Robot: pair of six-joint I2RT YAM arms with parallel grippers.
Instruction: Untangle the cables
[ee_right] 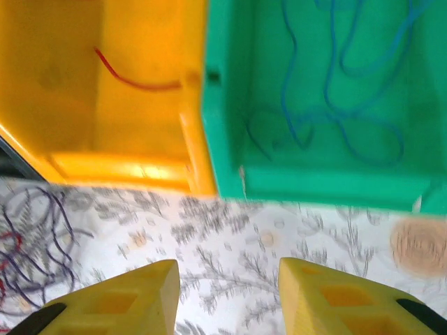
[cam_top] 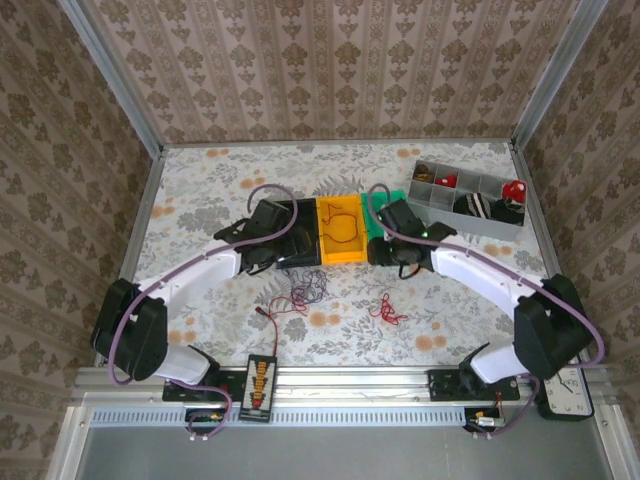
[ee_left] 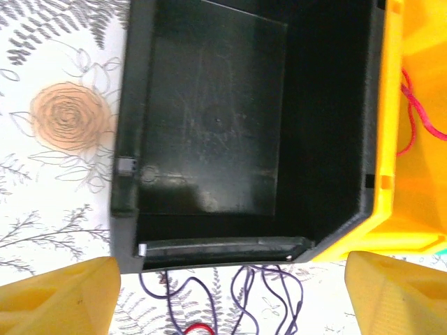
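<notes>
A tangle of purple and red cables lies on the table just in front of the bins. A smaller red bunch lies to its right. My left gripper hovers over the near wall of the empty black bin. It is open, and purple cable loops lie on the table below its yellow fingers. My right gripper is open over bare table in front of the yellow bin and green bin. The tangle lies to its left.
One red wire lies in the yellow bin and a blue wire in the green bin. A grey compartment box with small parts stands at the back right. A black connector board sits at the near edge.
</notes>
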